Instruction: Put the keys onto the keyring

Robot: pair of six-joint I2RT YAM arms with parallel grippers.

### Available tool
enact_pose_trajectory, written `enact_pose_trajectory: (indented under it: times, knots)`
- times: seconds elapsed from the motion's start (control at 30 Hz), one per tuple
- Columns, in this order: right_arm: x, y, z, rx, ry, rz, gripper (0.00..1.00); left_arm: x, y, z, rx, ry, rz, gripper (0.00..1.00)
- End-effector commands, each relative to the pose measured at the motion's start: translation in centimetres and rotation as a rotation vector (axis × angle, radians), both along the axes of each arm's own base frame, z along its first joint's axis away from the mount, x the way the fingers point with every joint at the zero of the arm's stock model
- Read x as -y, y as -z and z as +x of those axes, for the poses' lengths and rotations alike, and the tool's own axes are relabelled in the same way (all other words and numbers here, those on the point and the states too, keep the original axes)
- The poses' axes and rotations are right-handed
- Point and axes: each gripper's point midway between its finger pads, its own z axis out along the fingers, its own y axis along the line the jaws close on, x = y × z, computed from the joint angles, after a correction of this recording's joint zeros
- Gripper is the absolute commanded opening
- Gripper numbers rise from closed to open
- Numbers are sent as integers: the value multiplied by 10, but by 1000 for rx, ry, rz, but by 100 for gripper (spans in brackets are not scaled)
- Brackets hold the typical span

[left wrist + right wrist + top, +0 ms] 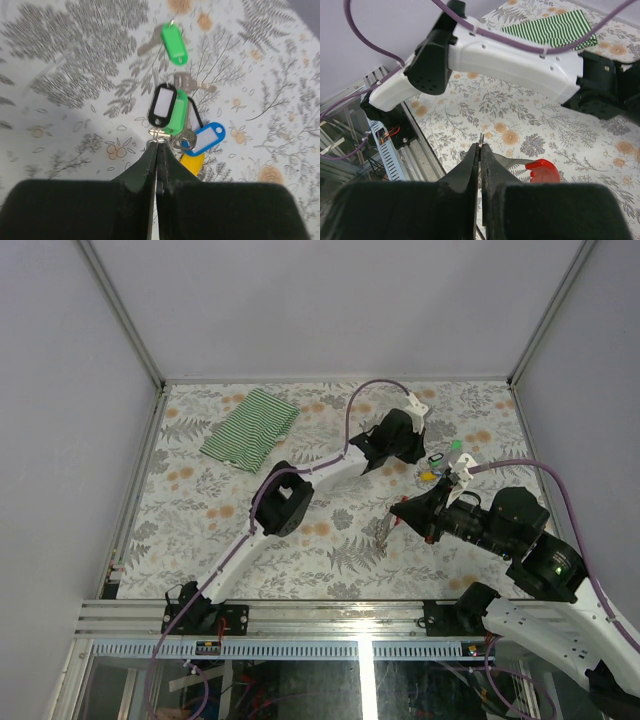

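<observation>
A bunch of keys (177,117) with black, green, blue and yellow tags lies on the flowered table. One more green-tagged key (174,44) lies apart, farther out. My left gripper (157,144) is shut, its tips close to the small wire ring at the near end of the bunch. From above, this gripper (424,466) sits at the key pile (436,472). My right gripper (481,146) is shut on the thin metal edge of the keyring (481,137). The keyring's grey strip and red loop (543,171) stick out to the right. From above, that gripper (398,512) holds the keyring (385,535) well above the table.
A green-and-white striped cloth (250,428) lies at the back left. The left arm's white forearm (510,60) crosses above the right gripper's view. The metal rail (300,615) at the table's near edge is close to the right gripper.
</observation>
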Motion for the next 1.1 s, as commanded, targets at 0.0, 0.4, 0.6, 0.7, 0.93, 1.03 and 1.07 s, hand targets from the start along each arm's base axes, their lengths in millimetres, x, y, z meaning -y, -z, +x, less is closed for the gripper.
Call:
enact_pose_trajectory:
  times: [0.0,0.4,0.6,0.7,0.93,1.03,1.07]
  knots:
    - [1,-23,2,65,14,51,0,-5,-103,13,188,33,-99,0]
    - [2,-22,2,65,17,45,0,-7,-69,5,80,71,-96,41]
    - [2,-21,2,63,18,43,0,4,-53,10,31,61,-133,48]
    - [2,-20,3,63,18,43,0,9,-45,15,14,42,-160,50]
    - [4,-21,2,69,21,44,0,14,-29,23,-44,-6,-240,49]
    - [4,-21,2,70,24,40,0,16,-23,25,-67,-23,-263,48]
    - [4,-20,2,70,24,40,0,16,-22,25,-74,-26,-268,48]
